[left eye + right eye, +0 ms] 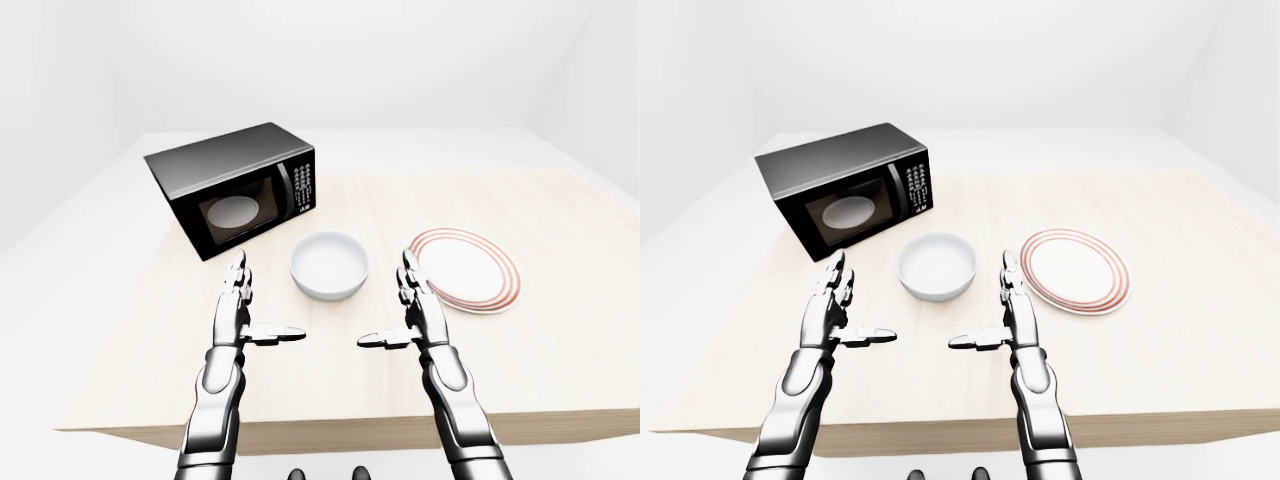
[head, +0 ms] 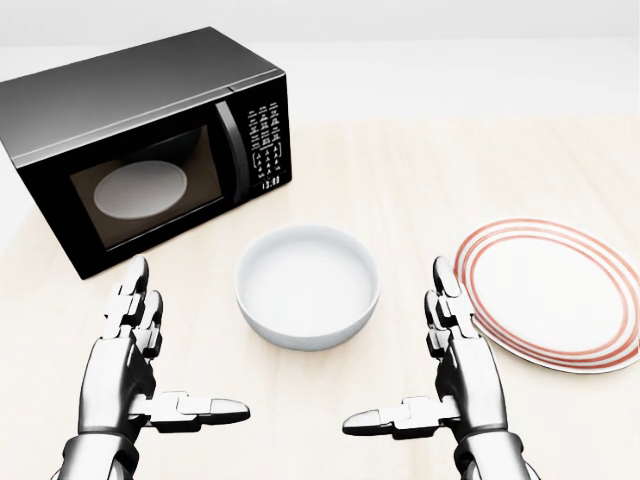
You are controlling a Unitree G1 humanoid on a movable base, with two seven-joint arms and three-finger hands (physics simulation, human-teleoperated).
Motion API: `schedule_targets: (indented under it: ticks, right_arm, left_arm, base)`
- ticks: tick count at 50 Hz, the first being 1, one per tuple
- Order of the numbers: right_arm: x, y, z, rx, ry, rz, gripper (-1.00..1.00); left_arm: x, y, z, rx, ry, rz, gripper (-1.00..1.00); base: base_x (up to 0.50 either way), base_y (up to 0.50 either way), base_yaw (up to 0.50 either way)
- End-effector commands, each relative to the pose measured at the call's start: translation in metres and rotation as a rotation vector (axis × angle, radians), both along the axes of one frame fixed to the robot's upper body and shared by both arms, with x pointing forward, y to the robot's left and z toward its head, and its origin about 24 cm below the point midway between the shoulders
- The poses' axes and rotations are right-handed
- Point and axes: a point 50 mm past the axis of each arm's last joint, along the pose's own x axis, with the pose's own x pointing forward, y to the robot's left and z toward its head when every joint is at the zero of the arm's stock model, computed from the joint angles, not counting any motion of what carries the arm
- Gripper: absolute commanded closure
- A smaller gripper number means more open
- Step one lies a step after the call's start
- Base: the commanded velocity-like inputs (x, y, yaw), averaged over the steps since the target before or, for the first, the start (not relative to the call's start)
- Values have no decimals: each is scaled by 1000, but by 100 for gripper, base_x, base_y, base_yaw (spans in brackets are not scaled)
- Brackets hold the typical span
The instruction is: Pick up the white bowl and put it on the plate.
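Note:
An empty white bowl (image 2: 306, 285) stands upright on the pale wooden table (image 2: 420, 180), in the middle of the head view. To its right lies a white plate (image 2: 553, 293) with red rings round its rim, nothing on it. My left hand (image 2: 165, 360) is open at the lower left, below and left of the bowl, fingers up and thumb pointing right. My right hand (image 2: 420, 360) mirrors it at the lower right, open, its fingertips (image 2: 441, 273) close to the plate's left rim. Neither hand touches the bowl.
A black microwave (image 2: 140, 140) with its door closed stands at the upper left, close to the bowl; a pale round turntable shows through its window. The table's near edge (image 1: 330, 430) runs below my forearms in the left-eye view.

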Motion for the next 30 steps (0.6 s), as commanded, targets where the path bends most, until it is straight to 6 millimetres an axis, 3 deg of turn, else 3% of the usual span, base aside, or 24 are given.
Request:
schedule_targets:
  ticks: [1, 18, 30]
  right_arm:
    - [0, 0, 0, -1, -2, 2, -100]
    - [-1, 1, -1, -10, 2, 4, -100]
    - [-1, 1, -1, -96, 1, 4, -100]
  left_arm:
    - [0, 0, 0, 0, 0, 0, -100]
    - [0, 0, 0, 0, 0, 0, -100]
    - [0, 0, 0, 0, 0, 0, -100]
  base:
    - [27, 2, 0]
    - [26, 2, 0]
    - [2, 0, 0]
